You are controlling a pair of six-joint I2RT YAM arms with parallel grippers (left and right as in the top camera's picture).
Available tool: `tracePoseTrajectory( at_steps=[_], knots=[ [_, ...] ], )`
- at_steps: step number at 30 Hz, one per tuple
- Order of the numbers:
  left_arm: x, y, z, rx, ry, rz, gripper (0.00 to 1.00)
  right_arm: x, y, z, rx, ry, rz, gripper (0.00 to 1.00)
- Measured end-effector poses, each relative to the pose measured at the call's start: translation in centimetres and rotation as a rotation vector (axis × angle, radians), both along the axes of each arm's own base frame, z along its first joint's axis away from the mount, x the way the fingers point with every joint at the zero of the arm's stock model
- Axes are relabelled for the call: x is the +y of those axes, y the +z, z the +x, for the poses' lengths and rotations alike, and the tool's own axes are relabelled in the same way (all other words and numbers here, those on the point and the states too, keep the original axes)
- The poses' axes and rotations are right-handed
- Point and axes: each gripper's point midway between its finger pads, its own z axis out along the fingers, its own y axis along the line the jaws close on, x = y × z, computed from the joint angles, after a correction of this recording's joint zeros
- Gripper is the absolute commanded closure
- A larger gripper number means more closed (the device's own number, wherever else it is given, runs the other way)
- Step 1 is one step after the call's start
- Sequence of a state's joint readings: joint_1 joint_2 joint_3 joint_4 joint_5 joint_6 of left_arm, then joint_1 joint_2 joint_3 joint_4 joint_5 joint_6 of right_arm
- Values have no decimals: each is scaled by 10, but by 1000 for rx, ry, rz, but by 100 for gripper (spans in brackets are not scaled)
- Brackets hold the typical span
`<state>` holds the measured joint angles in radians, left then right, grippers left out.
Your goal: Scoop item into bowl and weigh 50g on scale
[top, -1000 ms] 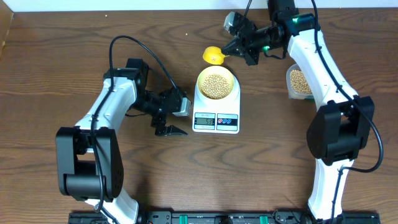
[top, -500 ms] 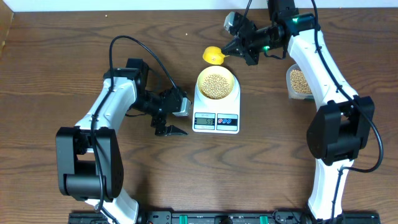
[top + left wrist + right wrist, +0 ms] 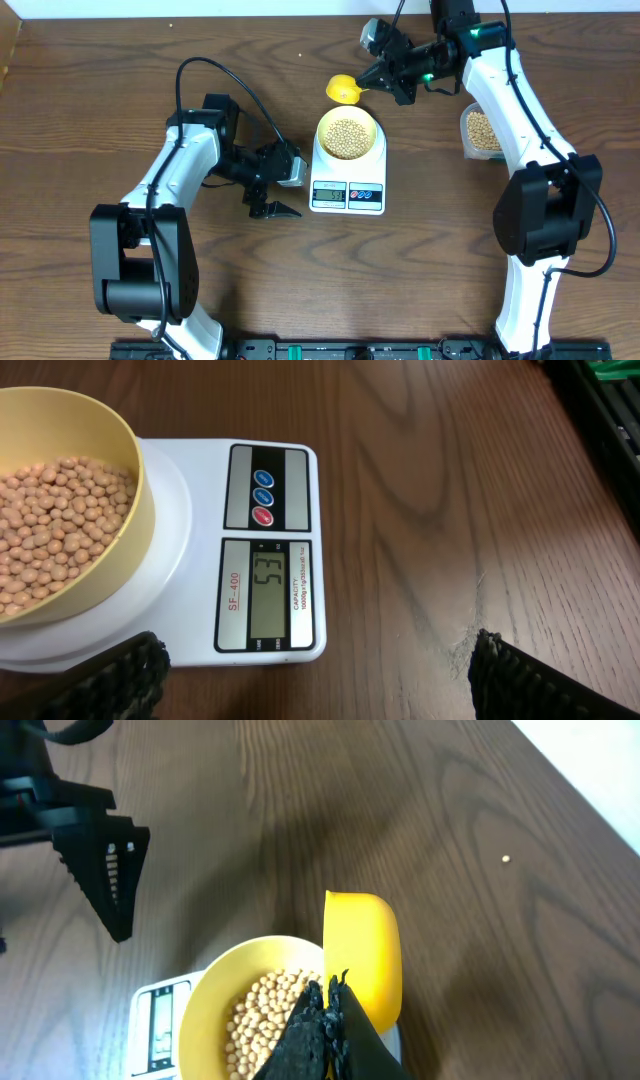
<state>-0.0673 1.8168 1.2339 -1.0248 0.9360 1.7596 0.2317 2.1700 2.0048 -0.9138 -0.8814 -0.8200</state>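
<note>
Nearest the robot stands one white scale (image 3: 348,192), mid-tabletop (image 3: 430,280). Just to its left hangs the left tool (image 3: 268,200), low over the wood, its two fingers spread wide with nothing between them. One pale yellow bowl (image 3: 348,134) stands on the scale's round platform. It holds a heap of tan beans (image 3: 348,140), too many to count, lying below the rim.

Farther back, just past the bowl's far rim, is one bright yellow scoop (image 3: 344,90). The right tool (image 3: 385,78) is pinching it by the handle, fingers pressed together on it. Off to the right, level with the bowl and well apart from it, one clear tub (image 3: 482,132) holds more of the beans, and the right arm (image 3: 515,110) covers part of it. That makes two tools, one scale, one bowl, one scoop and one tub.

From overhead the scale's front is small but readable. The left wrist view shows it plainly: one grey display (image 3: 267,595) reading 53, and three round buttons (image 3: 263,495) in a column, two blue and one red. The same view shows both fingertips of the left tool at its bottom corners, far apart.

The right wrist view alone shows the scoop from behind its handle, overlapping the bowl's rim; whether they touch I cannot tell. It also shows one pale speck (image 3: 506,860) on the far tabletop, too small to name
</note>
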Motion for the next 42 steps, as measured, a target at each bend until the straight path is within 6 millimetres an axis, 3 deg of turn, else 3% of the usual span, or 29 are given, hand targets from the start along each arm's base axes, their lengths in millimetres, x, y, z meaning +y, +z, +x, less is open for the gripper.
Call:
tracePoseTrajectory(
  at_steps=[11, 25, 35, 42],
  knots=[
    [0, 0, 0, 0, 0, 0, 2, -1, -9, -18, 125, -13, -28, 99],
    [0, 0, 0, 0, 0, 0, 2, 32, -40, -34, 42, 7, -288, 99],
    [0, 0, 0, 0, 0, 0, 2, 19, -48, -23, 1, -43, -378, 99],
    [0, 0, 0, 0, 0, 0, 2, 11, -55, -35, 57, -39, -422, 99]
  ],
)
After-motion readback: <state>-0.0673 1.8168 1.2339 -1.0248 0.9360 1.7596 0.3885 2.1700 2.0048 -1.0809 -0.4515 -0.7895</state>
